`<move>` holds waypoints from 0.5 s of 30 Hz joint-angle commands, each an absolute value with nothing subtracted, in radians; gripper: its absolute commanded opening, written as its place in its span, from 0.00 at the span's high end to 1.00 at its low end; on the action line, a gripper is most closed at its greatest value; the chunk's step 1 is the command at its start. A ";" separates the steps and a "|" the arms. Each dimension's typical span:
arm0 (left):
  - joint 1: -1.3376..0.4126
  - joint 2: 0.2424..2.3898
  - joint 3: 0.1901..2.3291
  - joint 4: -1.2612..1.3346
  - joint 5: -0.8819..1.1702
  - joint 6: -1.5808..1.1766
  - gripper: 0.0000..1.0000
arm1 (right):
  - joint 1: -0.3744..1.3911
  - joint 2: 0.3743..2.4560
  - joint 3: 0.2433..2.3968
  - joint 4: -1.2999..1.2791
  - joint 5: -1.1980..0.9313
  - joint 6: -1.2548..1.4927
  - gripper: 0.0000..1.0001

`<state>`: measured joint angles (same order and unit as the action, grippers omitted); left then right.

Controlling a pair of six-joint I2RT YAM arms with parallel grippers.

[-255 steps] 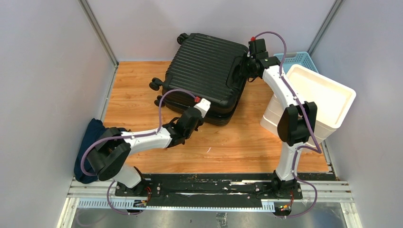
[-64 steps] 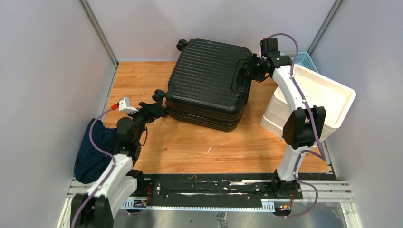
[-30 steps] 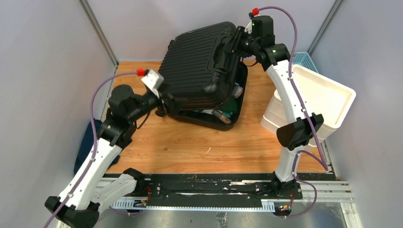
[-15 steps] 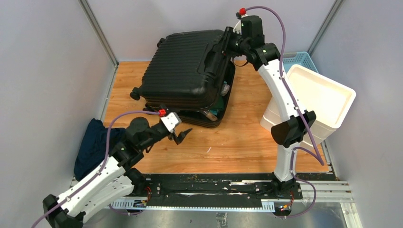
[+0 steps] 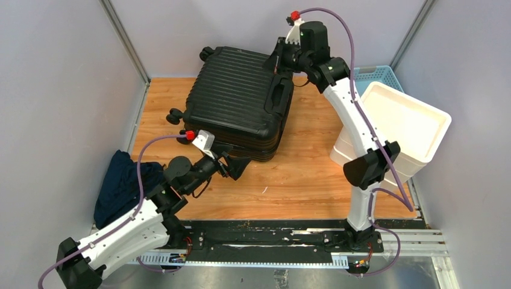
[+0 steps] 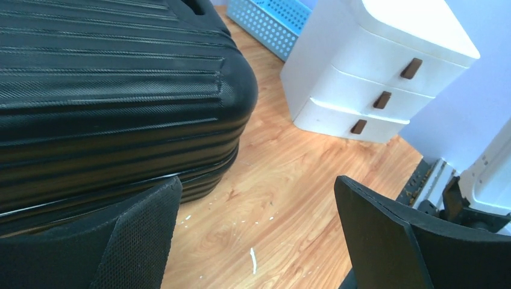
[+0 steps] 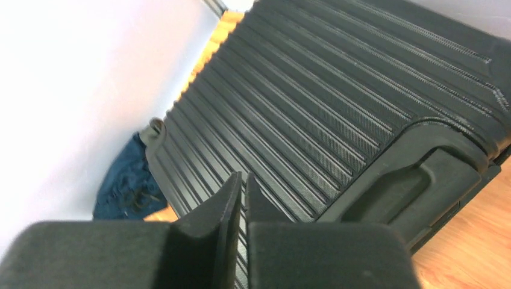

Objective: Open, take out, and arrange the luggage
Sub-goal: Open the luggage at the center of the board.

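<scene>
The luggage [image 5: 238, 102] is a big black ribbed suitcase lying flat at the back middle of the wooden floor, its lid down on the lower half. Its shell fills the left of the left wrist view [image 6: 108, 90] and most of the right wrist view [image 7: 337, 90], where the recessed handle [image 7: 410, 186] also shows. My left gripper [image 5: 238, 165] stands open just off the suitcase's front right corner, with bare floor between its fingers [image 6: 256, 235]. My right gripper [image 5: 278, 54] hovers over the far right edge of the lid, its jaws shut on nothing [image 7: 244, 192].
A white drawer unit [image 5: 398, 126] stands at the right, also seen from the left wrist [image 6: 373, 78]. A light-blue mesh basket [image 5: 376, 75] sits behind it. A dark blue cloth [image 5: 120, 183] lies at the left wall. Grey walls close in three sides.
The lid, held raised by my right gripper a second ago, now lies down. The right gripper has let go and shut. My left arm swung from the suitcase's left side to its front corner.
</scene>
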<state>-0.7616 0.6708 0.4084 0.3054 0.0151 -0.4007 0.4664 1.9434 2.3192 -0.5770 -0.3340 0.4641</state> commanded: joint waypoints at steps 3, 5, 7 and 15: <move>-0.695 0.763 0.688 -0.084 0.066 -0.199 0.00 | 0.392 1.803 2.038 -0.511 -0.534 0.197 0.71; -0.659 0.842 0.862 -0.202 0.132 -0.134 0.00 | 0.334 1.737 1.870 -0.435 -0.596 0.173 0.57; -0.641 0.946 1.027 -0.329 0.146 -0.101 0.00 | 0.291 1.662 1.709 -0.339 -0.610 0.156 0.45; -0.613 1.461 1.545 -0.415 0.251 -0.235 0.11 | 0.216 1.452 1.399 -0.227 -0.458 0.035 0.41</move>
